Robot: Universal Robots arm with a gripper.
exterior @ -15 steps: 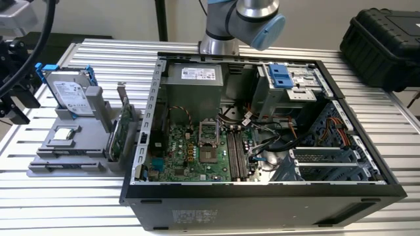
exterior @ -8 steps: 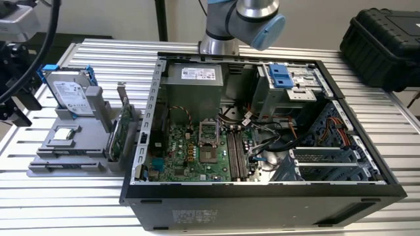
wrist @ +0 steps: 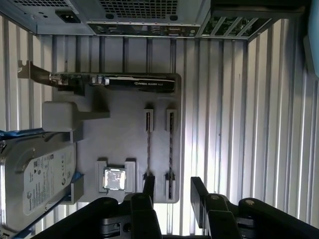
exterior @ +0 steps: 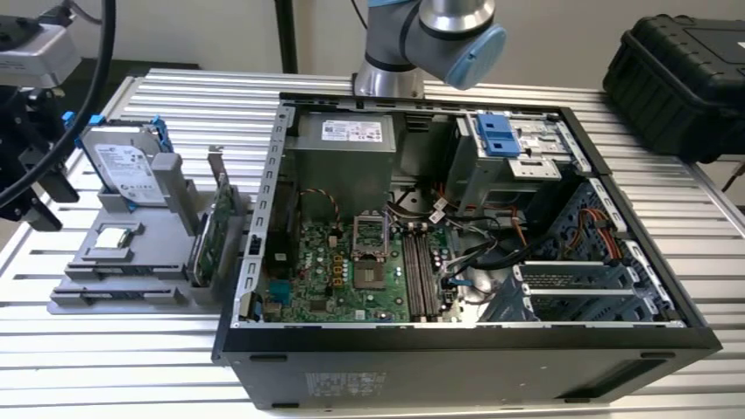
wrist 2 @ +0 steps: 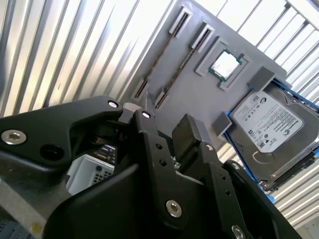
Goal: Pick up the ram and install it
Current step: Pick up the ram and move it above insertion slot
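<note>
Two ram sticks (wrist: 148, 144) (wrist: 171, 144) stand on edge, side by side, in slotted clips on a grey holder (wrist: 119, 124). In the second wrist view they appear as thin dark lines (wrist 2: 160, 56) (wrist 2: 183, 67). My gripper (wrist: 173, 191) hangs open above the holder's end by the ram clips, with nothing between its black fingers (wrist: 199, 196). One ram stick lines up roughly with the gap. In the exterior view the gripper (exterior: 35, 175) sits at the far left, over the holder (exterior: 117, 262). The motherboard's long memory slots (exterior: 420, 271) lie inside the open computer case (exterior: 466, 336).
On the holder also rest a hard drive (wrist: 35, 174), a small square processor (wrist: 113, 178) and a wide expansion card with a metal bracket (wrist: 134, 82). The case stands beside the holder on a ribbed metal table (wrist: 224, 109). A black hard case (exterior: 686, 78) sits at the exterior view's far right.
</note>
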